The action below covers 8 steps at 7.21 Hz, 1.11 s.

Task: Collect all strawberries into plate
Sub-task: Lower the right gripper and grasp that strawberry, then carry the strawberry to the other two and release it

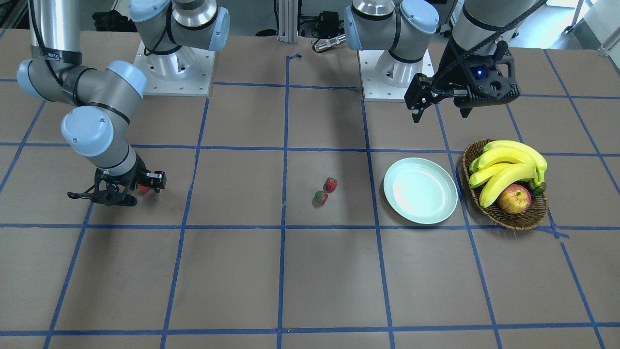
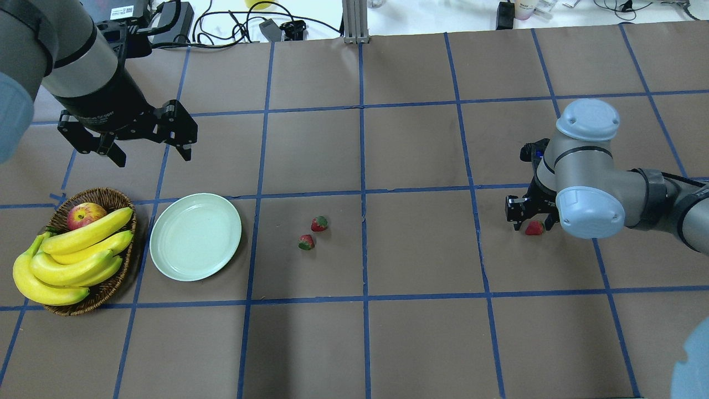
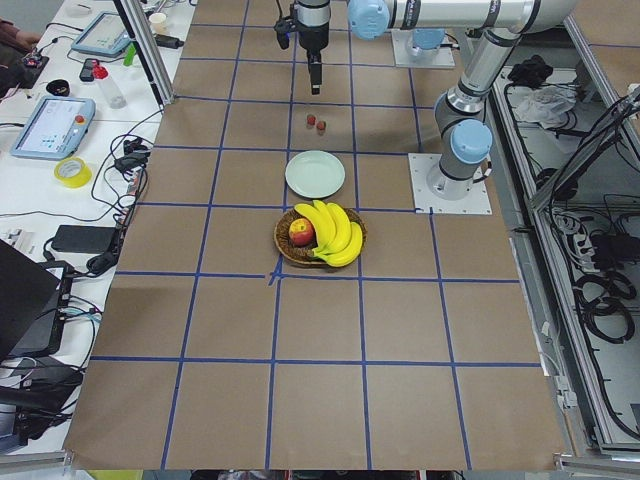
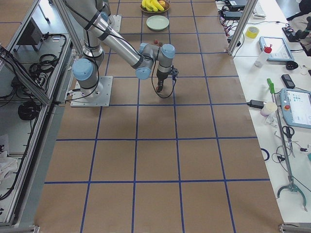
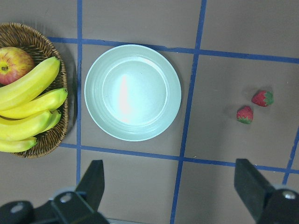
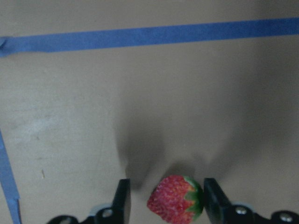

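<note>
Strawberry [image 6: 175, 199] on tabletop [image 6: 140, 93], straddled off-centre by the open right hand [image 6: 166, 191]; it could be knocked aside or pinched askew when the fingers [image 6: 122, 200] are closed. Two berries [image 2: 319, 224] are left near the empty plate [image 2: 195, 236], the left hand [image 2: 153, 159] held open aloft.

This is a robotics lab. Two industrial arms [image 1: 97, 131] stand on metal base plates [image 1: 198, 82] bolted to a large table [image 1: 310, 281], which is covered in brown paper and marked into squares with blue tape [image 1: 286, 145]. Aluminium frame posts [image 3: 140, 50] edge the table. White side benches [image 4: 252, 82] carry teach pendants [image 3: 50, 128], a roll of yellow tape [image 3: 72, 172], scissors [image 4: 287, 131] and loose leads. Cable bundles [image 3: 600, 290] lie in the strip behind the robot.
</note>
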Each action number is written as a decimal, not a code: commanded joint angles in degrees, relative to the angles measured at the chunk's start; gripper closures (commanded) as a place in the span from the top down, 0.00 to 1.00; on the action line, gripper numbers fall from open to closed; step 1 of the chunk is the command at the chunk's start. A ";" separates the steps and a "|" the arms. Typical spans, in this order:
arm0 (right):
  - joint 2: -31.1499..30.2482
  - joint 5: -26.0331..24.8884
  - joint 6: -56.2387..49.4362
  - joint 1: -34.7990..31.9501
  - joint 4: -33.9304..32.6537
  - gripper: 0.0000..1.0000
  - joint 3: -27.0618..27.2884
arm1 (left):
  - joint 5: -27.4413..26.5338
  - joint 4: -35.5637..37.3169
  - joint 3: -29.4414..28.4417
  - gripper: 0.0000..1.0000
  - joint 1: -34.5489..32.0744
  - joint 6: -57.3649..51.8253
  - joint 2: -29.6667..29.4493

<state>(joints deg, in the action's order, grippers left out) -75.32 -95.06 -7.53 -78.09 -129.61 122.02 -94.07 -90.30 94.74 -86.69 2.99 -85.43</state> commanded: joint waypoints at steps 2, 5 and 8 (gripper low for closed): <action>0.08 -0.03 0.06 0.04 1.90 0.06 -0.55 | 0.03 -0.06 0.18 1.00 -0.06 0.00 0.01; -0.88 4.67 1.63 -1.44 15.91 0.06 -10.45 | 0.03 -0.05 0.18 1.00 -0.06 0.00 0.01; 0.51 15.57 19.82 -15.54 13.80 0.06 -11.88 | -0.06 0.03 0.18 1.00 -0.06 0.00 0.01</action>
<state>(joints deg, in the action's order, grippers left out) -75.64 -84.47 2.24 -86.44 -113.70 111.00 -94.09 -90.33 94.92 -86.75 2.99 -85.43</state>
